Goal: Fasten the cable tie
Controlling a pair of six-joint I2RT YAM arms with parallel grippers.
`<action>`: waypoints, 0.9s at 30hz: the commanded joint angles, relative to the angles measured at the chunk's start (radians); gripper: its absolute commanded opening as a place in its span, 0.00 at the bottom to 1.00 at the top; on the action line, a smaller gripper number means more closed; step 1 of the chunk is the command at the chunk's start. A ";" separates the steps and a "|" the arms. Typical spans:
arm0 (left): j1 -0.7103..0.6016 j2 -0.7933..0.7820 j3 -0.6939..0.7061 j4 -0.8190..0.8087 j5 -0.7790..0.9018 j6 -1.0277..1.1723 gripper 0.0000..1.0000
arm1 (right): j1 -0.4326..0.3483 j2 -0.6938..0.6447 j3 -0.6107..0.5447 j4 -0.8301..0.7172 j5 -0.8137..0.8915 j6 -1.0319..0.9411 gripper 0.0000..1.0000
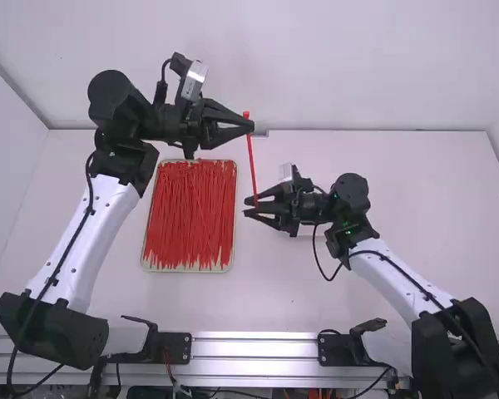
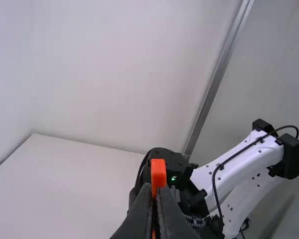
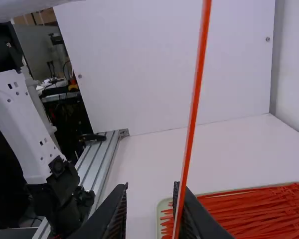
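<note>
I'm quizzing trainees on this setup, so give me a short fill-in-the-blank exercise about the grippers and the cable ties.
1. The left gripper is ____ on the cable tie.
2. The right gripper stands ____ at the tie's lower end.
3. The tray of spare ties lies nearer the ____ arm's base.
Missing words: shut, open, left.

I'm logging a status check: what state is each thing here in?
left gripper: shut on the cable tie, at its head end
right gripper: open, at the tie's lower end
cable tie: unfastened, straight, no loop yet
tray: full of loose red ties, lying flat
</note>
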 commanded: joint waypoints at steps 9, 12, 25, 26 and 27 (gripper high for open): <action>0.005 -0.002 0.014 0.003 0.026 0.011 0.02 | 0.003 0.002 0.031 0.003 -0.009 0.000 0.22; 0.005 -0.002 0.014 0.000 0.026 0.011 0.02 | -0.006 0.002 0.031 0.003 -0.011 0.000 0.22; 0.014 -0.002 0.014 -0.001 0.030 0.011 0.02 | -0.009 0.002 0.031 0.002 -0.012 0.007 0.00; 0.014 -0.002 0.014 0.000 0.035 0.011 0.02 | -0.011 0.002 0.031 0.002 -0.012 0.007 0.00; 0.014 -0.002 0.014 0.000 0.035 0.011 0.02 | -0.011 0.002 0.031 0.002 -0.012 0.007 0.00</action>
